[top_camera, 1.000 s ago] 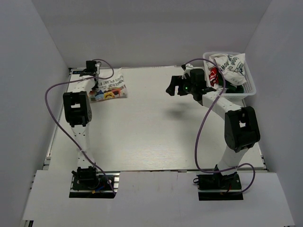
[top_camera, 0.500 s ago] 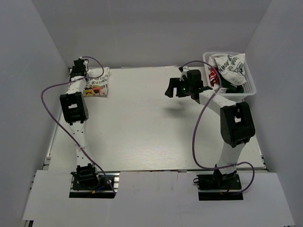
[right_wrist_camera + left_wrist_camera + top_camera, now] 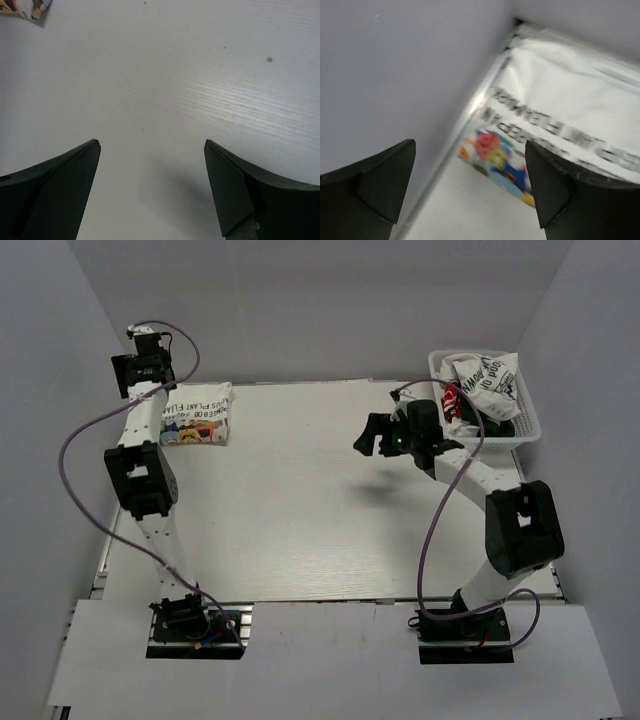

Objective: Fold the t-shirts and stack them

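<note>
A folded white t-shirt (image 3: pixel 197 414) with black lettering and a bright cartoon print lies flat at the table's far left corner; the left wrist view shows this t-shirt (image 3: pixel 555 135) below and ahead. My left gripper (image 3: pixel 137 367) hangs open, raised above and left of it by the side wall, with nothing between its fingers (image 3: pixel 385 175). Over the table's middle right my right gripper (image 3: pixel 372 433) is open and empty, above bare tabletop (image 3: pixel 150 90). More crumpled white t-shirts (image 3: pixel 484 382) fill the basket behind it.
A white mesh basket (image 3: pixel 528 422) stands at the far right corner. White walls close in the table on the left, back and right. A corner of the folded shirt (image 3: pixel 22 9) shows at the top left of the right wrist view.
My left gripper opened and let go of the folded shirt, which now lies at the far left corner, then rose up and left. The right arm shifted slightly right.
</note>
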Tool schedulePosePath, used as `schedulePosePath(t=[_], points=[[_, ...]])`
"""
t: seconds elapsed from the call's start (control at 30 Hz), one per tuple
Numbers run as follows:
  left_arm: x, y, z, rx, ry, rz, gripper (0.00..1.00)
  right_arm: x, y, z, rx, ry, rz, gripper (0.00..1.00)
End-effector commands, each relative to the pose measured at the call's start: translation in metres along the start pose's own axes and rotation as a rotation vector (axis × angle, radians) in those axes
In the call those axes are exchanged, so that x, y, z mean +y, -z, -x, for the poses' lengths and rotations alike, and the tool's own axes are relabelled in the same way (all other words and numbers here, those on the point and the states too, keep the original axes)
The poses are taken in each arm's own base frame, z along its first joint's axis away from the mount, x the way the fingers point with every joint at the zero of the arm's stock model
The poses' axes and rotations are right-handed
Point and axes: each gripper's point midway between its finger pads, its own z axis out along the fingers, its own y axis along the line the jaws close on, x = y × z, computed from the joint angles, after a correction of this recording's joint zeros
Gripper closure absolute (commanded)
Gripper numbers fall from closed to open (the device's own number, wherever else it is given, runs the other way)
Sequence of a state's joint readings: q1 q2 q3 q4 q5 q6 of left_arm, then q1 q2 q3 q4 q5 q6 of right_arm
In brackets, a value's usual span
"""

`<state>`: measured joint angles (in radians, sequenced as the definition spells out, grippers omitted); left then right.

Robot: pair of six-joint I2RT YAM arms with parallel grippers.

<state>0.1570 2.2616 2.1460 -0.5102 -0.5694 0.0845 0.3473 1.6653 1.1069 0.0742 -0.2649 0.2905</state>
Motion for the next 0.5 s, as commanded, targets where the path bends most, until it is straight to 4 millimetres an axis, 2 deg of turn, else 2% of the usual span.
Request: schedulePosePath(t=[0.0,0.03,0.07,0.1,0.13,0.17,0.2,0.23,0.27,0.3,0.33,0.43,0.47], points=[[-0.025,0.100,0.001,0.072,0.275,-0.324,0.00,0.015,0.022,0.009,-0.082,-0.075,0.036,0.10],[-0.019,0.141,0.007,0.042,0.354,-0.386,0.00,0.016,0.029,0.011,-0.099,-0.087,0.035,0.10],[-0.047,0.146,-0.040,0.078,0.362,-0.471,0.00,0.011,0.033,-0.003,-0.083,-0.116,0.009,0.10],[-0.073,0.179,-0.047,0.050,0.364,-0.593,0.00,0.017,0.041,0.000,-0.097,-0.137,0.019,0.10],[-0.073,0.225,-0.033,-0.041,0.417,-0.712,0.00,0.018,0.043,-0.007,-0.086,-0.137,0.025,0.10],[-0.096,0.242,-0.070,-0.025,0.411,-0.814,0.00,0.014,0.045,-0.027,-0.049,-0.154,0.016,0.10],[-0.114,0.272,-0.085,-0.023,0.394,-0.892,0.00,0.018,0.056,-0.022,-0.077,-0.156,0.019,0.10],[-0.119,0.287,-0.098,-0.003,0.428,-0.924,0.00,0.013,0.057,-0.037,-0.056,-0.163,0.005,0.10],[-0.120,0.299,-0.122,-0.006,0.424,-0.951,0.00,0.011,0.060,-0.039,-0.072,-0.182,-0.012,0.10],[-0.123,0.307,-0.133,-0.001,0.410,-0.970,0.00,0.011,0.068,-0.044,-0.087,-0.188,-0.015,0.10],[-0.127,0.315,-0.142,-0.006,0.383,-0.972,0.00,0.007,0.069,-0.058,-0.072,-0.195,-0.021,0.10],[-0.119,0.312,-0.161,0.005,0.349,-0.901,0.00,0.005,0.077,-0.072,-0.067,-0.190,-0.033,0.10],[-0.116,0.312,-0.160,0.000,0.352,-0.891,0.00,0.007,0.080,-0.068,-0.089,-0.189,-0.025,0.10]])
